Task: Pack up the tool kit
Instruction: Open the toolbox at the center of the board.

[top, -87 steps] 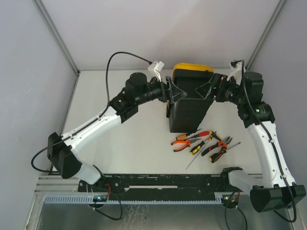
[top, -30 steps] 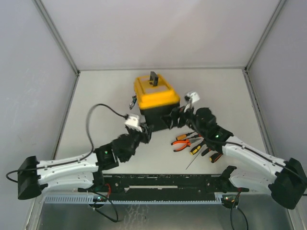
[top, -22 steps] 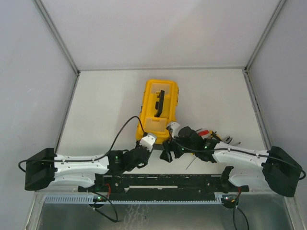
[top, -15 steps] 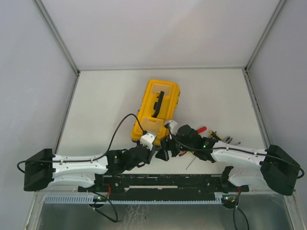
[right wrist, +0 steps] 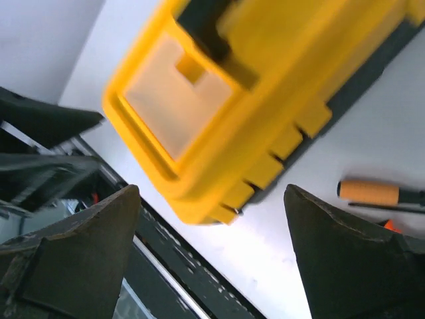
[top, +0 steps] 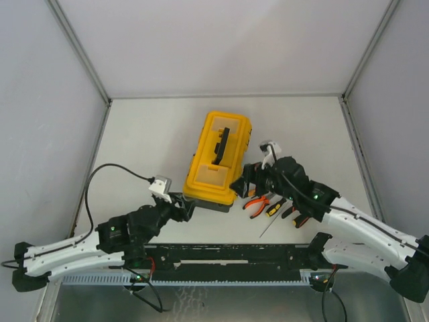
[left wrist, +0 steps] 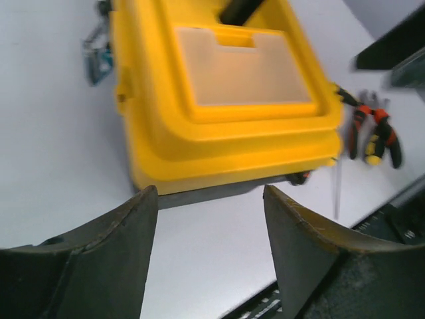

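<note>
Top view: toolbox point(top: 218, 157) lies on the table point(top: 147, 134) about mid-field; yellow lid point(top: 236, 149) is down on the black base and faces up; long axis runs roughly 12 to 6, near end swung slightly toward 7; black handle point(top: 223, 139) lies flat along the lid; pale inset panel point(top: 210, 176) sits at the near end.

Loose tools: on the table at 4 o'clock of the toolbox, just beside its near right corner; orange-handled pliers point(top: 257, 204) and a yellow-and-black screwdriver point(top: 276, 206) can be made out; further handles lie toward 3 o'clock of these, overlapping and partly hidden under the right arm (count not readable).

Left end effector point(top: 184, 204): at 7 o'clock of the toolbox, close to its near left corner; in the left wrist view both fingers point(left wrist: 99, 266) stand spread with nothing between them; the box's near end sits beyond the tips, bare table below; no contact visible.

Right end effector point(top: 244, 184): at 4 o'clock of the toolbox, beside its right long side, between box and loose tools; in the right wrist view its fingers point(right wrist: 352, 266) gape wide and the gap holds nothing; the toolbox ahead is blurred; an orange-handled screwdriver point(right wrist: 375, 191) lies on the table toward 3 o'clock in that view.
</note>
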